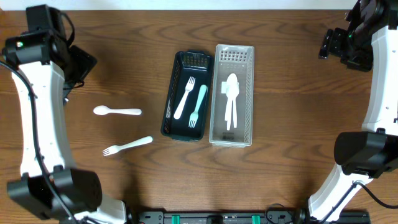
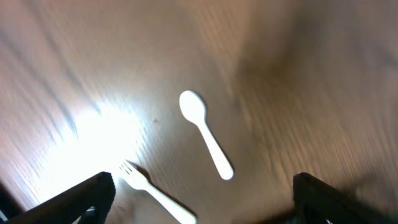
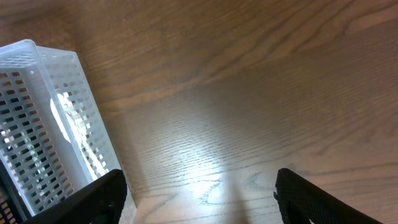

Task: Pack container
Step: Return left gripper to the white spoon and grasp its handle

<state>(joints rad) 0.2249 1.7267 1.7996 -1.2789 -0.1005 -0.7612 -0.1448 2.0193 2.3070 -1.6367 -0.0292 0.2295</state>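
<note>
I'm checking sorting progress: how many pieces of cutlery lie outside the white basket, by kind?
Forks: 3 (white fork and green fork in the dark basket, loose fork)
Spoons: 1 (loose spoon)
Total: 4

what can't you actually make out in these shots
Overhead: how many white plastic spoons lie stacked in the white slatted plastic basket; they overlap.
Left wrist: the white plastic fork, its handle end cut off by the bottom edge.
Right wrist: that basket's contents, mostly screened by its slatted wall and cut by the left edge.

White arms point(image 1: 38, 121) — black joints point(image 1: 53, 190); thin cables point(image 1: 379, 194)
</note>
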